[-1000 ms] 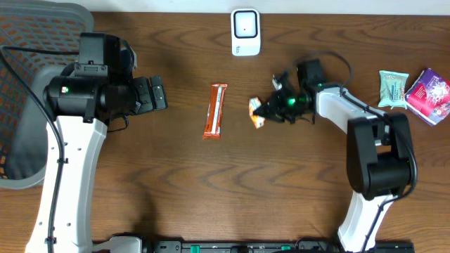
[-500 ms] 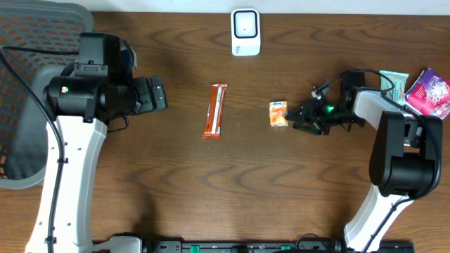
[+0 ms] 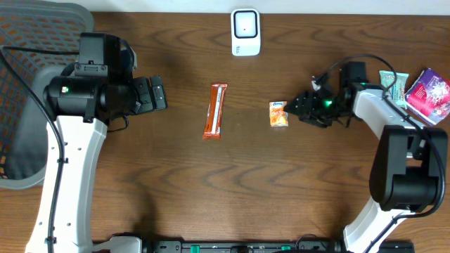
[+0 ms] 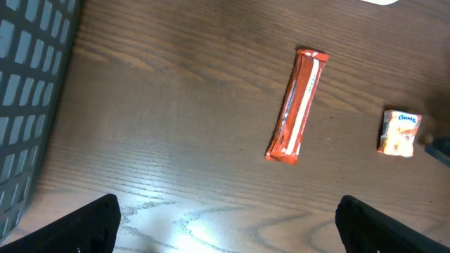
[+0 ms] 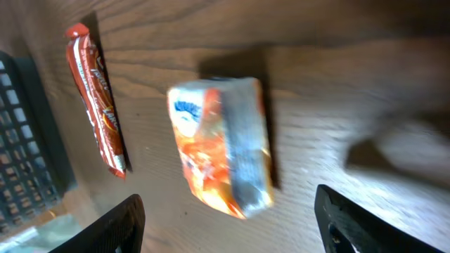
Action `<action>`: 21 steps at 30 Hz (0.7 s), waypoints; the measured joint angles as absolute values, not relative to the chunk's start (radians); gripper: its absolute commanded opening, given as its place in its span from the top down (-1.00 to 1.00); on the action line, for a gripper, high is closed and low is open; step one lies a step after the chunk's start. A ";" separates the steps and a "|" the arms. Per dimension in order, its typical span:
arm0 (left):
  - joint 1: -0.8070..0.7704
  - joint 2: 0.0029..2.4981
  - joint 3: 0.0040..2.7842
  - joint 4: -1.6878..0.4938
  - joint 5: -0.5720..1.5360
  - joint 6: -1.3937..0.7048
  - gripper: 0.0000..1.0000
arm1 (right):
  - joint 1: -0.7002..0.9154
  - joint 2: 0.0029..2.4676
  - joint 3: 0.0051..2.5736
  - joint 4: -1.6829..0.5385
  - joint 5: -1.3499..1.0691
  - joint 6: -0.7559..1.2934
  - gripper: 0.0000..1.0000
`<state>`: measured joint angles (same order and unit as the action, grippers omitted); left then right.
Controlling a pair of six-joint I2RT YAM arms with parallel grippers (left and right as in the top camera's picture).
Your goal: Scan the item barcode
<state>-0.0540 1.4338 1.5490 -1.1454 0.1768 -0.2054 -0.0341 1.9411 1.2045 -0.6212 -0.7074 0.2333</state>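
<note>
A small orange snack packet (image 3: 278, 114) lies flat on the wooden table right of centre. My right gripper (image 3: 300, 109) sits just to its right, open, with nothing between its fingers. In the right wrist view the packet (image 5: 221, 144) lies ahead of the spread black fingers (image 5: 112, 228), untouched. A long red-orange bar (image 3: 216, 110) lies at the table's middle, also seen as the bar (image 4: 297, 104) in the left wrist view. The white scanner (image 3: 245, 31) stands at the far edge. My left gripper (image 3: 156, 93) hangs open and empty at the left, well away from both items.
A grey mesh basket (image 3: 28, 105) takes up the left edge. A green packet (image 3: 391, 88) and a purple packet (image 3: 427, 95) lie at the far right, behind my right arm.
My right gripper carried the orange packet rightward, opened and let it go onto the table, then drew back slightly. The left arm has not moved.
</note>
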 measured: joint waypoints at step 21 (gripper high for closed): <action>-0.054 1.434 1.549 -1.145 0.177 -0.205 -0.96 | 0.060 2.012 1.218 -0.577 -0.678 0.328 0.98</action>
